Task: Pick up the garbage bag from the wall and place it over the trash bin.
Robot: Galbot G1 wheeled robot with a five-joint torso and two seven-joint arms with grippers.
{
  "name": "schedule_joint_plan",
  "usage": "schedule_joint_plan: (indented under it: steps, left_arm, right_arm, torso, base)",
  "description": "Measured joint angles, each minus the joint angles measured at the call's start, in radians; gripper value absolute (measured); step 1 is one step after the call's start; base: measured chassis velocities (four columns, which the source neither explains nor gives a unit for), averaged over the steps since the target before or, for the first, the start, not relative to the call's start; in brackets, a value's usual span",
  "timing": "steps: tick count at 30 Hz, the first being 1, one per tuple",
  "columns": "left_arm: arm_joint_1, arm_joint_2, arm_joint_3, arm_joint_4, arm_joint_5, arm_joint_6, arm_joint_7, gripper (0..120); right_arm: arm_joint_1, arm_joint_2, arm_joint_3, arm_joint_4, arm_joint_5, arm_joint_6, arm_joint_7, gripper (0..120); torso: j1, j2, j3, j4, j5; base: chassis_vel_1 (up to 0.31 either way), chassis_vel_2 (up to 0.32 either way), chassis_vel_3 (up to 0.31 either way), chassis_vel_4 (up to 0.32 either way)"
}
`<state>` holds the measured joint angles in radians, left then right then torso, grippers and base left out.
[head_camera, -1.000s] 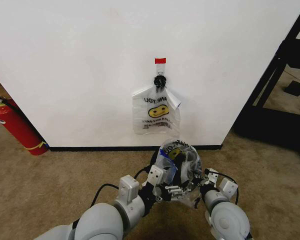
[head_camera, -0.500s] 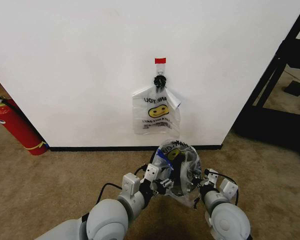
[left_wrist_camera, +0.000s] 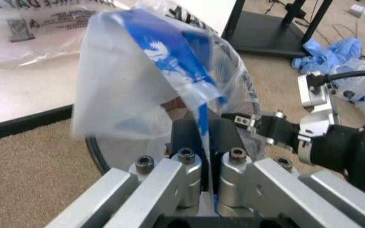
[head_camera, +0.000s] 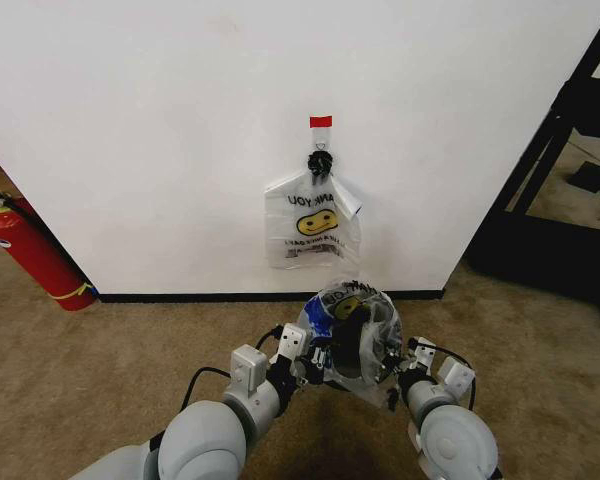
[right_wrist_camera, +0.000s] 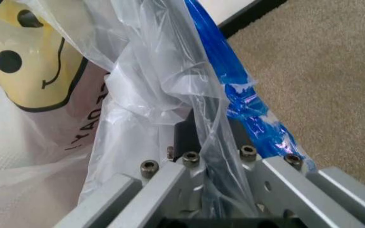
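Observation:
The garbage bag [head_camera: 348, 305], thin clear plastic with a yellow smiley and blue patches, is draped over the round black mesh trash bin [head_camera: 360, 348] on the carpet just in front of the wall [head_camera: 160, 150]. My left gripper [head_camera: 315, 358] is shut on the bag's near-left edge. My right gripper [head_camera: 392, 368] is shut on its right edge. In the left wrist view my left gripper [left_wrist_camera: 205, 142] pinches a blue strip of the bag [left_wrist_camera: 138, 85], and the bin's mesh [left_wrist_camera: 236, 90] shows through. The right wrist view has my right gripper [right_wrist_camera: 208, 142] clamped on bunched plastic [right_wrist_camera: 157, 85].
A similar smiley bag [head_camera: 312, 225] with a black knot and red tag hangs on the wall above the bin. A red fire extinguisher [head_camera: 35, 255] leans at the left. A black shelf frame [head_camera: 560, 150] stands to the right. Open carpet lies on both sides.
My left gripper has moved outward and down along the bin's left side, pulling the bag's edge wider over the rim. The right gripper has barely moved.

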<state>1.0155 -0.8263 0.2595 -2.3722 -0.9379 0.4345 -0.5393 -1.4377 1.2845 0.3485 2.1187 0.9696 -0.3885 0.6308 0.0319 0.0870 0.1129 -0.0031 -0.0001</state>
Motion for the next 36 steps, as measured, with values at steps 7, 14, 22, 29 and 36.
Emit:
schedule_joint_plan:
  steps: [7, 14, 22, 29, 36]
  left_arm:
    - [0.062, 0.001, -0.026, 0.008, 0.009, -0.011, 0.008, 0]
    - [0.115, -0.006, -0.033, 0.035, 0.038, -0.024, 0.019, 0]
    - [0.138, -0.014, -0.049, 0.069, 0.071, -0.049, 0.035, 0]
    - [0.173, -0.007, -0.074, 0.104, 0.103, -0.071, 0.053, 0]
    - [0.141, -0.008, -0.095, 0.155, 0.108, -0.084, 0.058, 0]
  right_arm:
    - [0.006, 0.026, 0.035, 0.035, 0.132, -0.011, 0.084, 0]
    - [0.003, 0.013, 0.052, 0.072, 0.176, -0.015, 0.109, 0]
    - [0.001, 0.003, 0.061, 0.09, 0.193, -0.024, 0.115, 0]
    - [0.007, 0.005, 0.064, 0.09, 0.201, -0.025, 0.114, 0]
    - [0.0, -0.005, 0.064, 0.096, 0.205, -0.033, 0.106, 0]
  torso:
    - [0.0, 0.0, 0.0, 0.0, 0.0]
    - [0.0, 0.0, 0.0, 0.0, 0.0]
    - [0.0, 0.0, 0.0, -0.0001, 0.0]
    - [0.0, 0.0, 0.0, 0.0001, 0.0001]
    - [0.0, 0.0, 0.0, 0.0, 0.0]
  base:
    - [0.0, 0.0, 0.0, 0.0]
    - [0.0, 0.0, 0.0, 0.0]
    - [0.0, 0.0, 0.0, 0.0]
    - [0.0, 0.0, 0.0, 0.0]
    - [0.0, 0.0, 0.0, 0.0]
